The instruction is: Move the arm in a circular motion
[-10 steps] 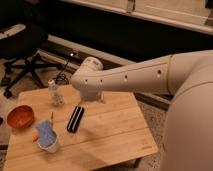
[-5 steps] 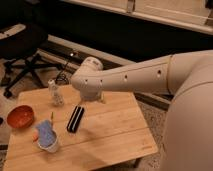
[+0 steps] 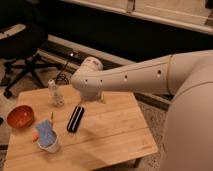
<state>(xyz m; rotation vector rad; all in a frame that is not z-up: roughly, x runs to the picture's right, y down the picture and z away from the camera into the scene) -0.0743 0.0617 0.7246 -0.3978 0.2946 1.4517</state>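
Note:
The arm (image 3: 135,77) is a thick cream-white tube with small dark screw holes. It reaches from the right edge of the camera view out over a wooden table (image 3: 115,135). Its rounded wrist joint (image 3: 87,80) hangs above the table's far edge, near the middle. The gripper shows just below the wrist, open and pointing down. A thin dark cable (image 3: 63,74) runs just left of the joint.
On the table lie a black flat bar (image 3: 75,118), a small clear bottle (image 3: 56,93), a red bowl (image 3: 20,116) and a white cup holding a blue cloth (image 3: 47,136). A black office chair (image 3: 22,42) stands back left. A dark wall base runs behind.

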